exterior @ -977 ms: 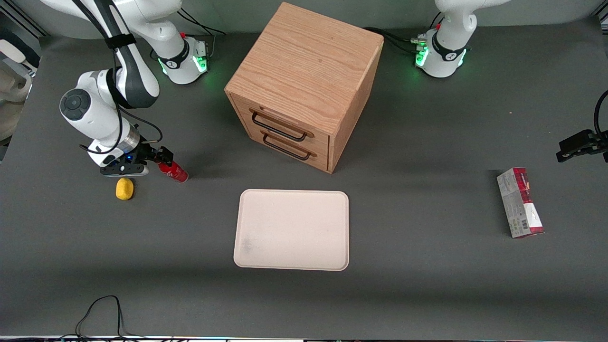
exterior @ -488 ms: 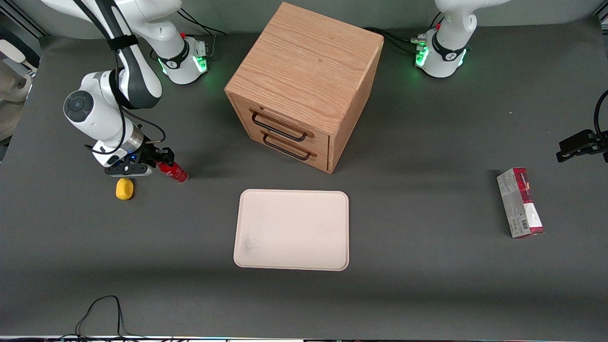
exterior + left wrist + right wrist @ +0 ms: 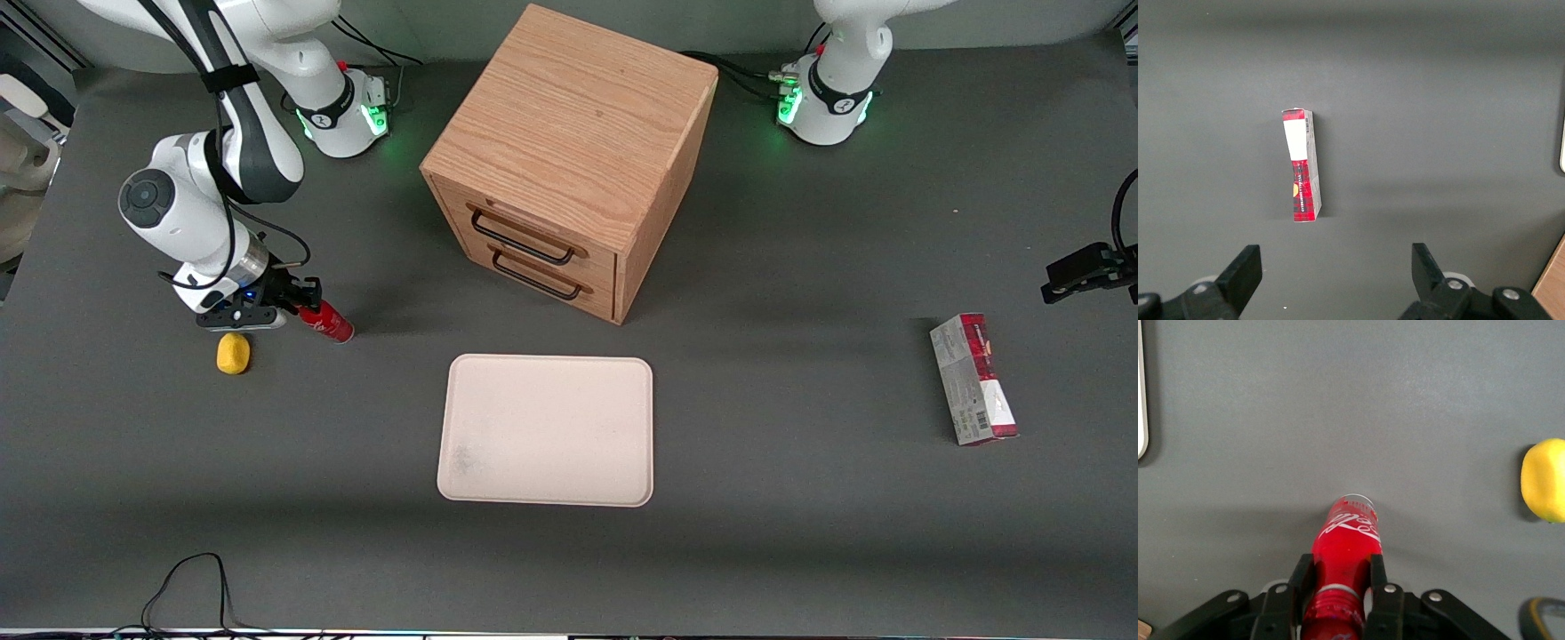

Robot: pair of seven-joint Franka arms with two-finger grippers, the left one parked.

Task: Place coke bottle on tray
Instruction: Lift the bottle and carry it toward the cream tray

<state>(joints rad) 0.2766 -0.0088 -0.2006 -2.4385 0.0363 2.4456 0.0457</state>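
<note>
The coke bottle, small and glossy red, lies on the grey table toward the working arm's end. My gripper is shut on its neck end. In the right wrist view the black fingers press on both sides of the bottle just below its cap. The cream tray lies flat nearer the front camera than the wooden cabinet, well apart from the bottle; a sliver of its rim shows in the right wrist view.
A yellow lemon-like lump lies close beside the gripper, also seen in the right wrist view. A wooden drawer cabinet stands at mid-table. A red and grey carton lies toward the parked arm's end.
The arm shifted slightly toward the cabinet a second ago and the gripper settled on the bottle's neck. Since half a second ago the gripper has closed on the bottle.
</note>
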